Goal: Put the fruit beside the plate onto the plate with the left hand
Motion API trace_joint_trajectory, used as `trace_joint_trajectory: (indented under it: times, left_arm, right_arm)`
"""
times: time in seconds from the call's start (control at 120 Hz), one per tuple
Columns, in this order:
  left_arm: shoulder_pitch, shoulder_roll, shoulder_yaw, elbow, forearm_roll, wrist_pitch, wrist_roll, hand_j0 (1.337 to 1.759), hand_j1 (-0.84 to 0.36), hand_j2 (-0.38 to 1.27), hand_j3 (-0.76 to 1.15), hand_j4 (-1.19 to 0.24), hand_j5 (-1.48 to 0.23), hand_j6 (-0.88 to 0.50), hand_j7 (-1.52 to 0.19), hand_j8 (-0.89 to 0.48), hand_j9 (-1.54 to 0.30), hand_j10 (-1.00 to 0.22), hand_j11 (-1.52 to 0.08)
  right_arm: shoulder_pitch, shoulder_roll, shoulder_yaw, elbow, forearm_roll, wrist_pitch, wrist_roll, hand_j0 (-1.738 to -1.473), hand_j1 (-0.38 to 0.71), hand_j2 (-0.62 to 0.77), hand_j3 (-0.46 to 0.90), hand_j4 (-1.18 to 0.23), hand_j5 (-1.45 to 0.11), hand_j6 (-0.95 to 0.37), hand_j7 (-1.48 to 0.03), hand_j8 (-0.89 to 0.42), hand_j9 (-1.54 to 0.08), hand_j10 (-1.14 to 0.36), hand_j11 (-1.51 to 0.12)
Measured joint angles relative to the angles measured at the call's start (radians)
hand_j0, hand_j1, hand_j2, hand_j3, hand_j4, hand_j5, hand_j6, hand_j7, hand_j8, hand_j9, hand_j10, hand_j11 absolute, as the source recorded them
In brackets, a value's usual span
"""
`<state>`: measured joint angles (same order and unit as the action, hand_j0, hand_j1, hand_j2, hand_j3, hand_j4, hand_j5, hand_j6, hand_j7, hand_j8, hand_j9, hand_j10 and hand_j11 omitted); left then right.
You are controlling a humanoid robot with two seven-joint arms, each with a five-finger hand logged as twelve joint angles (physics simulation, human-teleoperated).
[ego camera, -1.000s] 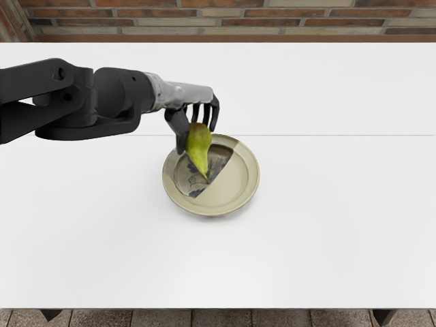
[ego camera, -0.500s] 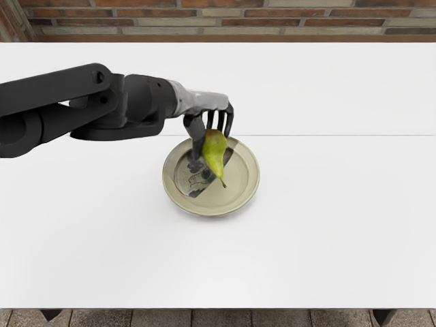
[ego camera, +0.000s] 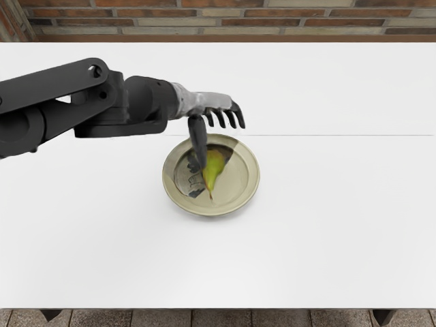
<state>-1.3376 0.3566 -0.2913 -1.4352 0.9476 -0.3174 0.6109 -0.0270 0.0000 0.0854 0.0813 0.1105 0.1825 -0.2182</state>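
On the white table (ego camera: 306,259) nearest me sits the plate (ego camera: 242,197), and the pear (ego camera: 214,167) lies inside it, narrow end toward me. Above the plate's far rim my left hand (ego camera: 214,119) hangs with fingers spread, gripping nothing, thumb pointing down beside the pear. A brick wall (ego camera: 272,17) runs behind

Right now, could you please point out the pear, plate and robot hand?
pear (ego camera: 214,167), head view, its green body.
plate (ego camera: 242,174), head view, bare right side.
left robot hand (ego camera: 212,111), head view, its knuckles.
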Motion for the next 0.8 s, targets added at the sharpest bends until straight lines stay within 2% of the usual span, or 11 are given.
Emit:
trace_joint_trajectory:
  times: [0.15, 0.358, 0.567, 0.8]
  left_arm:
    - [-0.002, 0.002, -0.018, -0.008, -0.021, 0.001, 0.0, 1.657, 0.12, 0.1, 0.0, -0.18, -0.28, -0.17, -0.27, -0.18, -0.27, -0.21, -0.27]
    - [0.001, 0.023, -0.04, -0.042, -0.088, -0.002, 0.0, 1.658, 0.21, 0.05, 0.0, -0.12, -0.17, -0.11, -0.16, -0.12, -0.16, -0.13, -0.16]
    - [0.0, 0.163, -0.076, -0.111, -0.379, -0.023, 0.0, 1.658, 0.24, 0.03, 0.0, -0.09, -0.12, -0.09, -0.12, -0.09, -0.12, -0.09, -0.12]
    - [0.016, 0.255, -0.096, -0.139, -0.651, -0.079, 0.0, 1.658, 0.24, 0.02, 0.0, -0.09, -0.12, -0.09, -0.12, -0.09, -0.12, -0.09, -0.12]
  right_arm:
    - [0.0, 0.0, 0.0, 0.0, 0.0, 0.0, 0.0, -1.658, -0.35, 0.0, 0.0, 0.0, 0.0, 0.0, 0.0, 0.0, 0.0, 0.0, 0.0]
    - [0.0, 0.0, -0.001, 0.0, 0.0, 0.0, 0.0, -1.658, -0.35, 0.0, 0.0, 0.0, 0.0, 0.0, 0.0, 0.0, 0.0, 0.0, 0.0]
    - [0.001, 0.0, -0.001, 0.0, 0.0, 0.0, 0.0, -1.658, -0.35, 0.0, 0.0, 0.0, 0.0, 0.0, 0.0, 0.0, 0.0, 0.0, 0.0]
    - [0.001, 0.0, 0.0, 0.0, 0.0, 0.0, 0.0, -1.658, -0.35, 0.0, 0.0, 0.0, 0.0, 0.0, 0.0, 0.0, 0.0, 0.0, 0.0]
